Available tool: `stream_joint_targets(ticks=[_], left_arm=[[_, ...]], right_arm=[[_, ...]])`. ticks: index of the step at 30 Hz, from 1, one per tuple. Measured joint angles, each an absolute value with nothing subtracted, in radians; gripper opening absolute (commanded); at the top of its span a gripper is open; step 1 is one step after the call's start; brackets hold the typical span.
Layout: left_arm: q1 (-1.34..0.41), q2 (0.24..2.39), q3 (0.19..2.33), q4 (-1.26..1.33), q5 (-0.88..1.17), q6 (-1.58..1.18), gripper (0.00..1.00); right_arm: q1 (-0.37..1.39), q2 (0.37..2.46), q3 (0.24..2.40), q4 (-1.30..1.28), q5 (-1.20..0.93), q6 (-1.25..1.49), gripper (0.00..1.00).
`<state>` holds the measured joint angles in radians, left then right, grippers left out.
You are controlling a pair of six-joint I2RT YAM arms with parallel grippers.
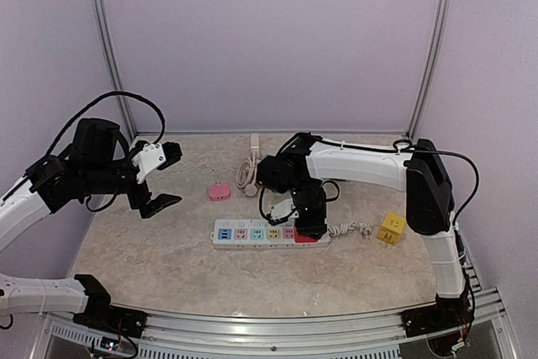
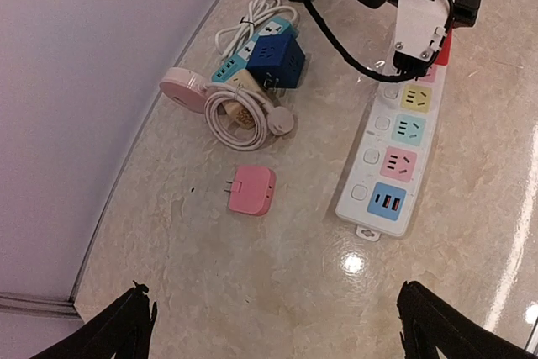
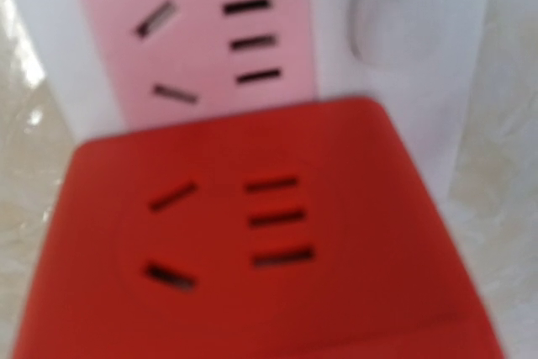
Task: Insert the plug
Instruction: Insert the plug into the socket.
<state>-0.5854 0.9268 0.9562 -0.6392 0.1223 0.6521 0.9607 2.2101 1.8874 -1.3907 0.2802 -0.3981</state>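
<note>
Two tools: the left tool (image 1: 175, 176) hangs wide open and empty over the left side of the table (image 1: 168, 266). The right tool (image 1: 309, 226) sits over one red cube plug (image 3: 252, 250) at the right end of one white power strip (image 1: 248, 233), beside its pink socket (image 3: 210, 39). Whether that tool grips the plug cannot be told. One flat pink plug (image 1: 219, 191) and one coiled white cable (image 1: 249, 170) lie behind the strip. One yellow cube (image 1: 391, 227) lies to its right, apart.

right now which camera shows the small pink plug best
Left wrist: the pink plug lies close and unobstructed, its prongs visible. Top external shows it only as a small pink patch. Right wrist does not show it.
</note>
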Motion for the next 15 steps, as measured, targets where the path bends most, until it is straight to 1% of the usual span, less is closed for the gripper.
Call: stream_joint_targets(ticks=[1, 2, 3, 7, 10, 12, 15], left_arm=[[-0.585, 0.927, 0.956, -0.639, 0.122, 0.653, 0.99], [-0.585, 0.927, 0.956, -0.638, 0.122, 0.654, 0.99], [-0.585, 0.927, 0.956, -0.638, 0.122, 0.655, 0.99], [-0.585, 0.927, 0.956, -0.637, 0.122, 0.656, 0.99], [-0.587, 0.927, 0.956, -0.637, 0.122, 0.657, 0.99], [-0.587, 0.926, 0.956, -0.637, 0.122, 0.657, 0.99], [-0.588, 0.923, 0.956, -0.637, 0.122, 0.657, 0.99]], right_arm=[[0.964, 2.209, 1.891, -1.392, 0.29, -0.391, 0.7], [0.968, 2.209, 1.892, -1.394, 0.3, -0.381, 0.94], [0.971, 2.21, 1.893, -1.395, 0.308, -0.365, 0.99], [0.976, 2.243, 1.876, -1.366, 0.38, -0.327, 1.0], [0.983, 2.231, 1.87, -1.338, 0.41, -0.322, 1.0], [0.987, 2.201, 1.86, -1.315, 0.415, -0.32, 1.0], [0.993, 2.096, 1.814, -1.264, 0.406, -0.303, 1.0]])
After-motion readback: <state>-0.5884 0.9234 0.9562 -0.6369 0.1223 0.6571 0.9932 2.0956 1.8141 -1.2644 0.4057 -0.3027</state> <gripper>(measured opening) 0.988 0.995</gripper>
